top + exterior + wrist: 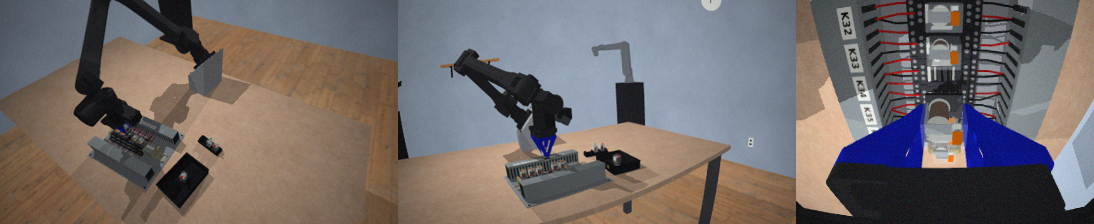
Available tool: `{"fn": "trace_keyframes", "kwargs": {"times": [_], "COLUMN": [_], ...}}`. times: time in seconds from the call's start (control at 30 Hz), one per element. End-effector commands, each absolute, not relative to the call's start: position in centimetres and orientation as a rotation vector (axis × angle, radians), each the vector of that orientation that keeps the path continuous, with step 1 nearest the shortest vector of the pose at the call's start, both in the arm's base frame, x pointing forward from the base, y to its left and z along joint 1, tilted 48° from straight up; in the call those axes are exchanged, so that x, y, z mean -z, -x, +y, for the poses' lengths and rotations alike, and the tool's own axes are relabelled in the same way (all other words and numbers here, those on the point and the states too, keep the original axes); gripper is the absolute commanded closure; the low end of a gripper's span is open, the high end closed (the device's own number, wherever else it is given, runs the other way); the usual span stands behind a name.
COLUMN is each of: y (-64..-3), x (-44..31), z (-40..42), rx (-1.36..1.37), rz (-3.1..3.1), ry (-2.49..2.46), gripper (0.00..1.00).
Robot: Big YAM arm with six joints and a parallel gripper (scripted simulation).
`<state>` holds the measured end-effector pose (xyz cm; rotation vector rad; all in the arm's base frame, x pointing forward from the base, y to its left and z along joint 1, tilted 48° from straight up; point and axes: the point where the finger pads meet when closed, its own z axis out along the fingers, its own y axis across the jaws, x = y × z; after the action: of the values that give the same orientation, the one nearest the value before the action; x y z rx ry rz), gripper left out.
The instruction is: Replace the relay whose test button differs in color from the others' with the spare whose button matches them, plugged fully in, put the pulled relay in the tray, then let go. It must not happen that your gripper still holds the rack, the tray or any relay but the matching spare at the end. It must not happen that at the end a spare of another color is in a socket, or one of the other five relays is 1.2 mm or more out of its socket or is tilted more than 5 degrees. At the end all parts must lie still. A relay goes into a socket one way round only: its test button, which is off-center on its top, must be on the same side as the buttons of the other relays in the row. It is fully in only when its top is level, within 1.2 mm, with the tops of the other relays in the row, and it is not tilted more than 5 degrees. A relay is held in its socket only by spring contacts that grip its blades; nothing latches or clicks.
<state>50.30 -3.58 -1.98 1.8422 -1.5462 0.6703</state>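
Orange-buttoned relay (939, 129) between gripper (124, 130) (547, 156) (944, 111) fingers

Tabletop (278, 149) (467, 184) (808, 155): tan, flat, spreading out under and around the fingers (122, 130) (538, 140), with shadows across it
Panel (170, 149) (565, 182) (833, 50): gray, flat on the tabletop, directly below the fingers
Tray (168, 195) (625, 167): black, well apart from the fingers, past the panel's end
Rack (202, 139) (588, 153): black, also well apart from the fingers, near the tray
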Motion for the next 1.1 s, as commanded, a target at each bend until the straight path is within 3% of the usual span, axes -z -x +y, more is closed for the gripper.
{"fn": "trace_keyframes", "kwargs": {"times": [0.0, 1.07], "y": [-50.9, -50.5], "x": [1.8, 3.1], "z": [-3.6, -4.6], "rx": [-0.688, -0.676], "rz": [-1.555, -1.542], "ry": [-1.848, -1.848], "gripper": [1.00, 1.00]}}
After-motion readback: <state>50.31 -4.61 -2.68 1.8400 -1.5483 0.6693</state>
